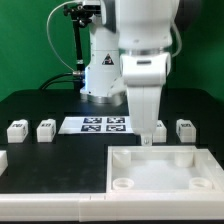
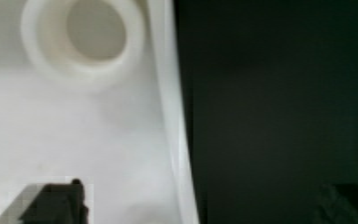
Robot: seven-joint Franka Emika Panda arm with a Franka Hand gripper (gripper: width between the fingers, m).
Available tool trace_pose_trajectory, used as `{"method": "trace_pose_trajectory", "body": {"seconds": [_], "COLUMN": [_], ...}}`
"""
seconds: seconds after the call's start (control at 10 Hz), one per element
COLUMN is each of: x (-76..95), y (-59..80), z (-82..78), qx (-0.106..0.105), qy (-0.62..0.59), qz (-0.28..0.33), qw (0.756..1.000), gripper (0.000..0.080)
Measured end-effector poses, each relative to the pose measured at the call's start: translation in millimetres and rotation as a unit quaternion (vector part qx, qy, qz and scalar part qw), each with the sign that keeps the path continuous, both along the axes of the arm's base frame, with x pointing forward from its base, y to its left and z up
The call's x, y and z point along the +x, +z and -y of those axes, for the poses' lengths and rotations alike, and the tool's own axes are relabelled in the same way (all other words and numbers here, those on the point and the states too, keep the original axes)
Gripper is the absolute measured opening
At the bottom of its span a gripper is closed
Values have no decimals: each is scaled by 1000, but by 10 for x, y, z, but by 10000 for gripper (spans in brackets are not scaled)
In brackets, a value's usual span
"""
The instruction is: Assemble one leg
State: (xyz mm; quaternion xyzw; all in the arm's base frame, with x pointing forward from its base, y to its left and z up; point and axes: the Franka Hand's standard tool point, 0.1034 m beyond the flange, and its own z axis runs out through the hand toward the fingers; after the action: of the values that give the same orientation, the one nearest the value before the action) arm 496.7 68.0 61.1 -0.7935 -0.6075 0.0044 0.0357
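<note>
Four small white legs with marker tags stand in a row on the black table: two on the exterior view's left [image 1: 17,129] [image 1: 45,129] and two on its right [image 1: 161,129] [image 1: 184,128]. My gripper [image 1: 147,137] points straight down over the far edge of the large white tray-like piece [image 1: 160,172], just beside the nearer right leg. In the wrist view the gripper [image 2: 202,205] is open and empty. One dark finger [image 2: 51,203] is over the white piece, the other over the black table. A round corner socket [image 2: 78,40] shows there. A small part of a leg shows at the wrist view's right edge.
The marker board [image 1: 105,124] lies flat on the table between the two pairs of legs, in front of the robot base [image 1: 100,75]. A white block [image 1: 3,160] sits at the exterior view's left edge.
</note>
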Motion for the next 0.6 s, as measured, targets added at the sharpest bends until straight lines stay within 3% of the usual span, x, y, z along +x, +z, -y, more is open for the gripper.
{"method": "trace_pose_trajectory", "body": {"seconds": [0.3, 0.5, 0.6], "x": [-254, -316, -320], "y": [99, 139, 131], "z": [-368, -656, -656], "qx": [-11, -10, -10], "qy": [-182, -391, -409], "qz": [-9, -26, -29], "qw": [983, 920, 912], "gripper": [649, 649, 649]}}
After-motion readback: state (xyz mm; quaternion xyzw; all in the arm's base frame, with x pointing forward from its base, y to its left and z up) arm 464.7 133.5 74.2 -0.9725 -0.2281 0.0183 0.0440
